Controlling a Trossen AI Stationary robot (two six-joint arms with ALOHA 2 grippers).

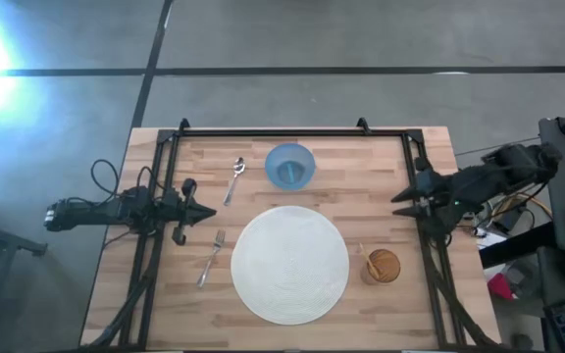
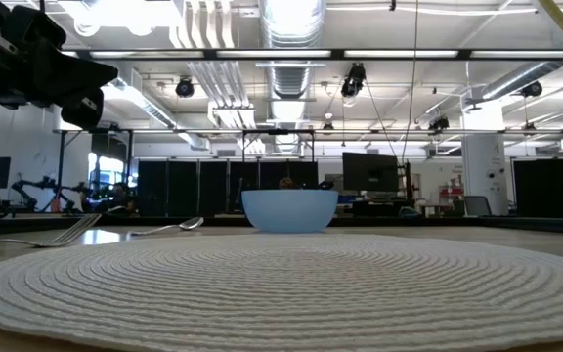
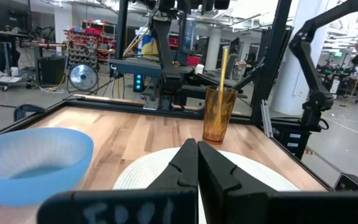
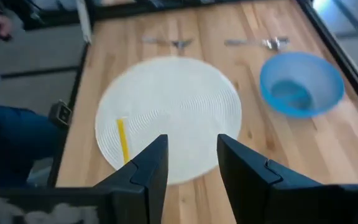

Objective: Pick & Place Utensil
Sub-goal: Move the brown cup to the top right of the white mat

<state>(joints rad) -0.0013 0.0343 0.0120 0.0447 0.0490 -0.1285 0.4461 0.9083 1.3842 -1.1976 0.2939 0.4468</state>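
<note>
On the pale wood-plank table (image 1: 381, 167), a metal fork (image 1: 211, 258) is lying left of the round woven placemat (image 1: 289, 265) while the left gripper (image 1: 207, 212) is hovering pinched shut and empty, the right gripper (image 1: 398, 204) spread open holding nothing.

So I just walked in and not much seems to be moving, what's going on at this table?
Nothing is being handled yet. The left gripper hovers at the table's left edge with fingers shut and empty, near the fork and the spoon, which both lie untouched on the wood. The right gripper is moving in open from the right edge. A round white placemat sits in the middle, with a blue bowl beyond it and an amber cup holding a yellow straw beside it.
</note>
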